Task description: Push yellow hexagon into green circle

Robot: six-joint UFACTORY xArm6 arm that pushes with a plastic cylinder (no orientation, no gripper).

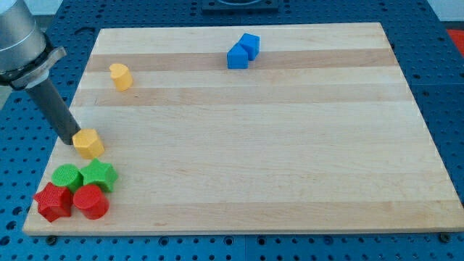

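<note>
I am resting my tip (75,139) against the upper-left side of the small yellow hexagonal block (89,143), which is sitting near the left edge of the pale wooden board (290,145), a little above its bottom-left corner. I have no jaws to open or close; the rod is simply touching the block, or is just beside it, and the angle is not letting me tell which.

The round green block (67,175) is lying just below the hexagon, toward the bottom-left corner, touching a green star-shaped block (99,175) on the view's right and packed above a red star-shaped block (53,201) and a red round block (90,201).

I am judging the hexagon to be light, rigid and ready to slide on smooth wood. Its flat faces are giving me a good place to push, but an off-centre push will probably spin it. I am wanting the face opposite the green circle.

A yellow round block (120,76) is standing near the top-left corner, and two blue blocks (242,51) are touching near the top edge; their shapes are hard to make out. My rod is hiding the board just behind it.
</note>
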